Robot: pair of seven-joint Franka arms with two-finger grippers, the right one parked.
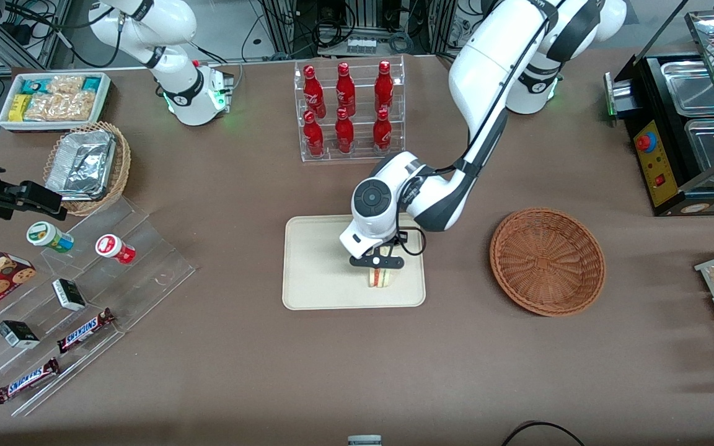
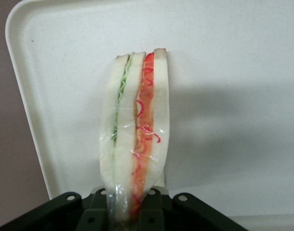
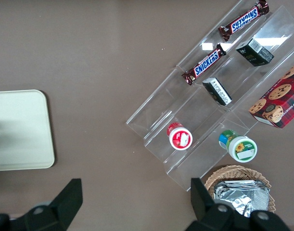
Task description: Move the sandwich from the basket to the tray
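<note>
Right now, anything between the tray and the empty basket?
Front view: bare brown table between the tray and basket. The gripper holds the sandwich over the tray.

table (image 1: 239, 186): brown cloth, evenly lit | edge farthest from camera: cables (image 1: 326, 25), metal framing

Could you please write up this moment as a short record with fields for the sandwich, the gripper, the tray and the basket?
sandwich: plastic-wrapped wedge, over the tray, on edge, cut face showing green and red filling
gripper: left arm's gripper, above the tray, shut on the sandwich
tray: cream rectangular tray, nothing on it but the sandwich held over it
basket: reddish-brown wicker basket, beside the tray toward the working arm's end of the table, nothing in it
task stage: sandwich out of the basket, not yet released
</note>
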